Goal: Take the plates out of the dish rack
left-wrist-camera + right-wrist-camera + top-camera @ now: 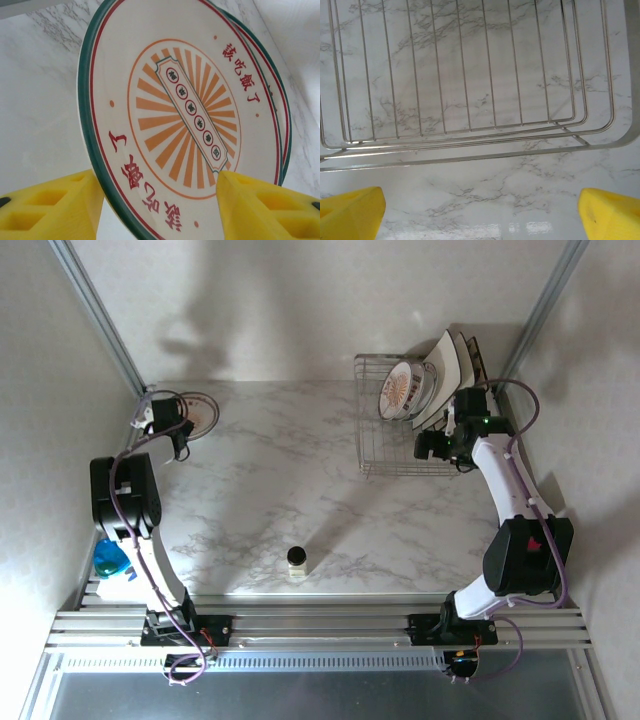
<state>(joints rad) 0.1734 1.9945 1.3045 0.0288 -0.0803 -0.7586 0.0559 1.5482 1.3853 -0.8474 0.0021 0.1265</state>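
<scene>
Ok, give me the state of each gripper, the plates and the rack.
unloaded plates: two round ones stacked on the table.
left gripper: open, fingers flanking the unloaded plates.
dish rack: near part bare, plates at far end.
racked plates: standing on edge, leaning.
right gripper: open, above the dish rack's edge.

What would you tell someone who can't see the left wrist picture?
A round plate with a green rim and orange sunburst pattern sits tilted between two yellow jaws. A second green-rimmed plate peeks out behind it, over a white marble table.
</scene>
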